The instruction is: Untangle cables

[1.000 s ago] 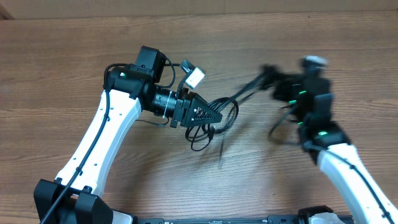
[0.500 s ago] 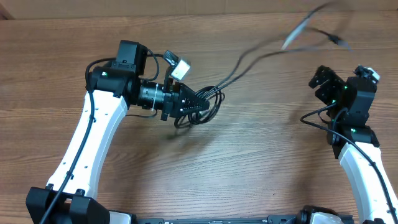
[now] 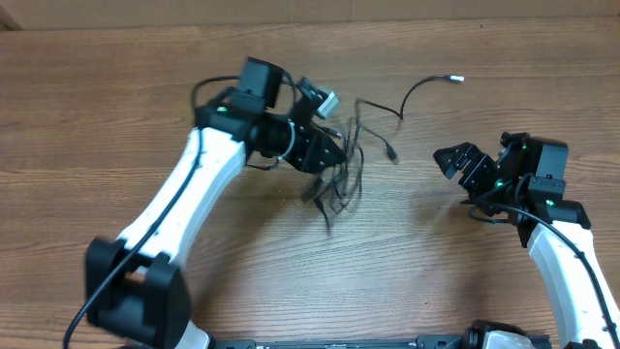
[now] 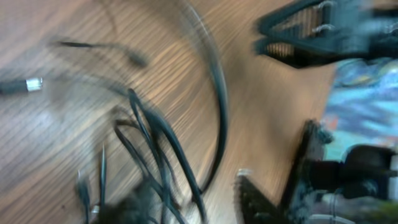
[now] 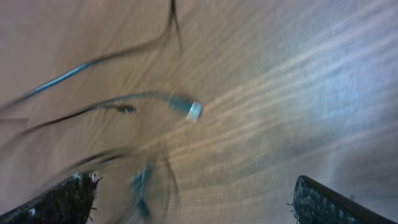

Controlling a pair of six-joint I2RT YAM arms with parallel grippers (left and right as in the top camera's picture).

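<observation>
The left pincer (image 3: 327, 155) is letting go of the tangled cables (image 3: 347, 176) over the bench (image 3: 116, 97). The right pincer (image 3: 451, 161) gapes wide and empty, well apart from them.

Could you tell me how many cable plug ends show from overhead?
4: silver-tipped plug toward the far edge; dark plug just right of the tangle; two more at its upper and lower ends. Others may be hidden in it.

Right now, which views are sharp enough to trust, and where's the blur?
Overhead: sharp and evenly lit, only the left arm and the cables at its tool blurred. Left wrist: heavy motion blur, the cables are streaked and nothing is crisp. Right wrist: also motion-blurred; the silver plug is readable, but the cables around it are just streaks.
</observation>
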